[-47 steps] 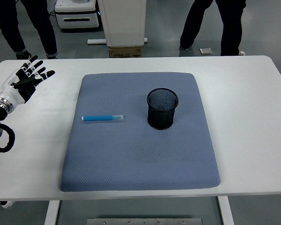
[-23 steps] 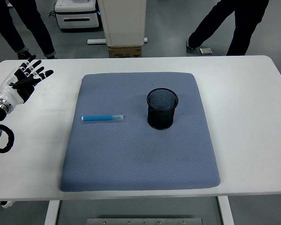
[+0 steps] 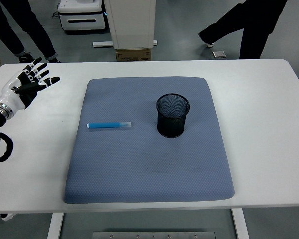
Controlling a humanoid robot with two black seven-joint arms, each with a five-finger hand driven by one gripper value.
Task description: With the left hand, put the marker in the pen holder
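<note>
Blue against the grey mat (image 3: pixel 149 169), the marker (image 3: pixel 108 125) lies flat and untouched, left of the upright mesh pen holder (image 3: pixel 172 115) and apart from it. The left hand (image 3: pixel 27 85) hovers near the table's (image 3: pixel 269 99) far-left corner, fingers spread and empty, so the reach has not begun; it must travel right and down to pinch the barrel. Open mat surrounds the marker, leaving a clear path.

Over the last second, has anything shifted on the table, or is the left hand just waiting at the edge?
Barely anything. The left hand, fingers spread and holding nothing, wavered slightly over the white table's far left edge, with no clear travel. Behind the table, people's legs stepped across the floor. The blue marker lies where it was on the grey-blue mat, left of the black mesh pen holder, both untouched.
</note>
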